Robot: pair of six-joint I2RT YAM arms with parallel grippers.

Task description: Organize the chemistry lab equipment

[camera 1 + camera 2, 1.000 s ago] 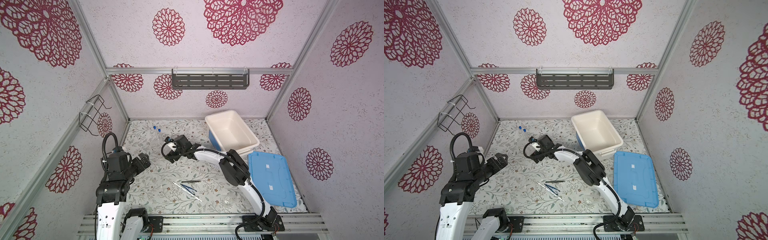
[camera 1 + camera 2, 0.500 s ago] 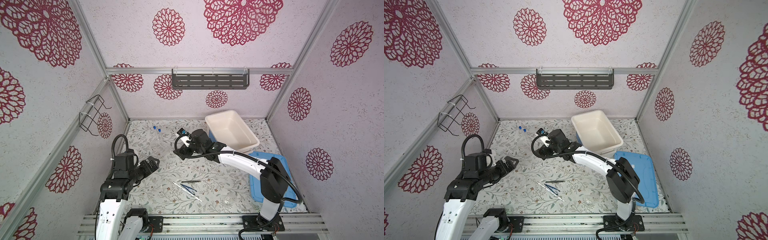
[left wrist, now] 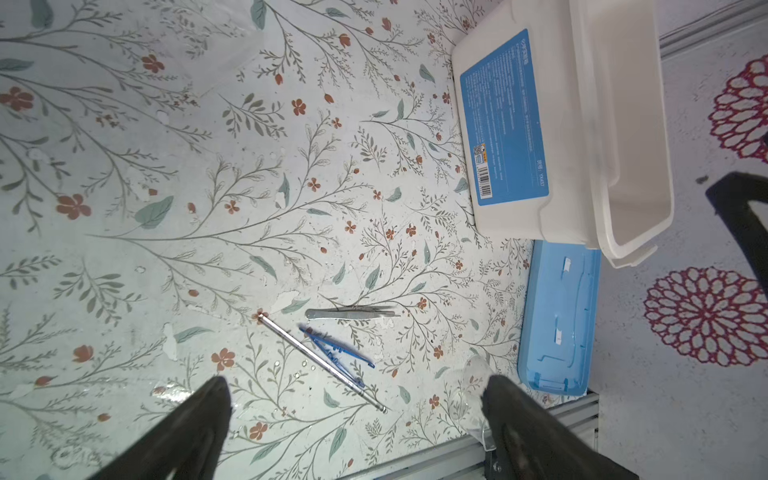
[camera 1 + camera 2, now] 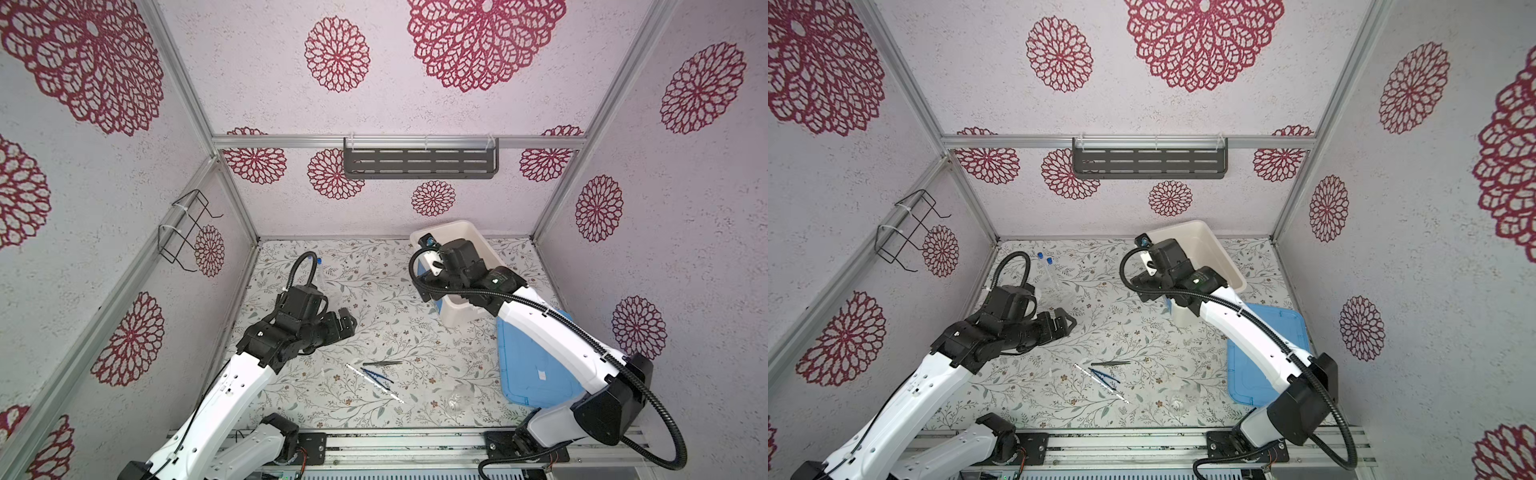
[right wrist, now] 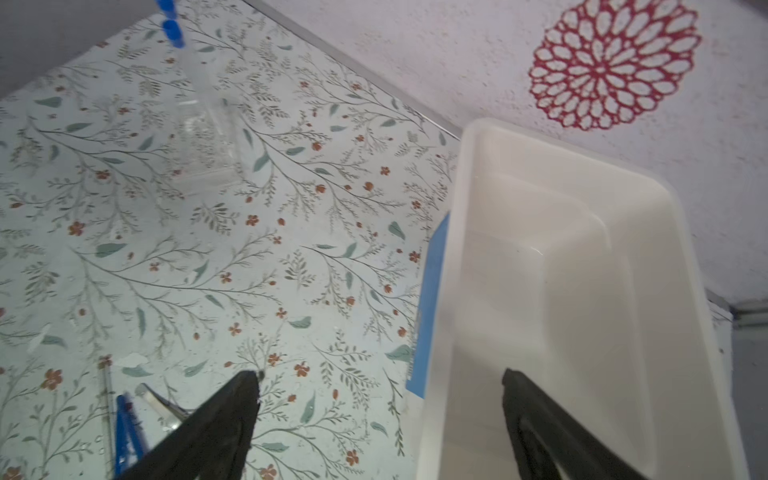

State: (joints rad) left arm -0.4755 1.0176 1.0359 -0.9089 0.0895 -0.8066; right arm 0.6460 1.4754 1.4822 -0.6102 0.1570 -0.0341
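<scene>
Near the table's front lie the dark metal tweezers, the blue tweezers and the thin white stick. The small clear vessel rests to their right. Two blue-capped tubes stand in the see-through holder at the back left. My left gripper hangs open and empty above the floor, left of the tweezers. My right gripper is open and empty, astride the white tub's left wall; the wrist hides its fingers only partly in both top views.
The big white tub stands at the back right with nothing inside it. The flat blue lid lies in front of it, partly under my right arm. A grey shelf and a wire rack hang on the walls.
My right arm has swung from near the tube holder rightward to the tub's left wall. My left arm has reached forward toward the table's middle.
</scene>
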